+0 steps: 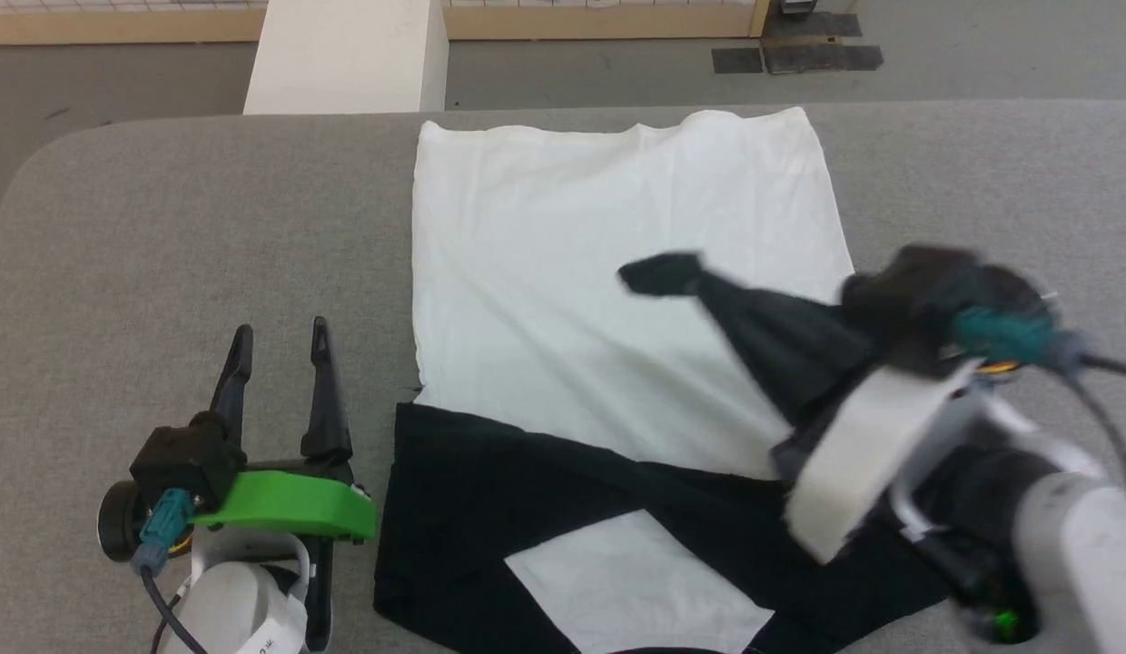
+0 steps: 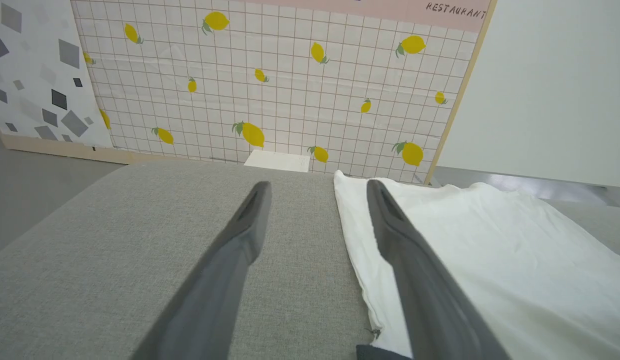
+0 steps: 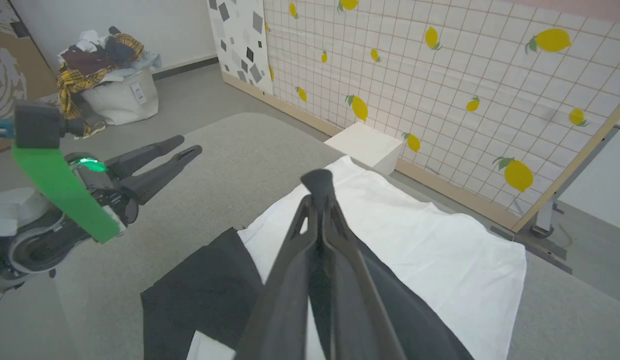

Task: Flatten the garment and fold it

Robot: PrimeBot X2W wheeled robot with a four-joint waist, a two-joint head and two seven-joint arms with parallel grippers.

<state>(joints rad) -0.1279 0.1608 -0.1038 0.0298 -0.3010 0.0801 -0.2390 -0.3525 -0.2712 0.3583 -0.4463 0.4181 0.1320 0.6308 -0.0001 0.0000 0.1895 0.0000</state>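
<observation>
Now my left gripper (image 1: 280, 329) sits wide apart, left of the garment (image 1: 617, 209). My right gripper (image 3: 317, 182) is pinched closed above its white body; any grip unclear.

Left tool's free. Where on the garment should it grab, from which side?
Probably the straight left edge of the garment, coming in low from the robot's left: it lies flat on the table, exposed, right beside the open left tool.
</observation>
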